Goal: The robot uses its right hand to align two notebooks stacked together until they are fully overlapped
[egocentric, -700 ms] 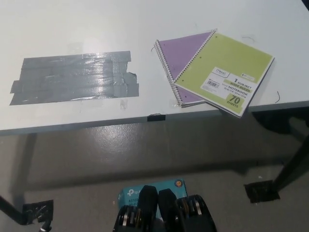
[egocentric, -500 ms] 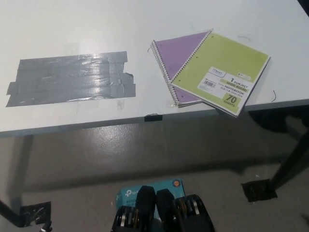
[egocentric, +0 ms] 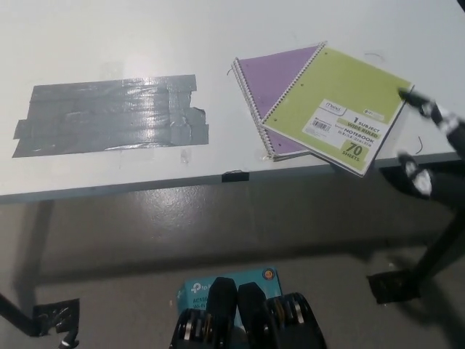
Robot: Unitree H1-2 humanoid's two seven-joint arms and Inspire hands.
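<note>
- Head view: we see a green notebook lying askew on a purple notebook, both on the white desk, at its near edge.
- Our right hand reaches in just right of the green notebook, fingers spread apart, holding nothing, one fingertip at that notebook's right corner.
- Left of the notebooks, a patch of grey tape is stuck to the desk.
</note>
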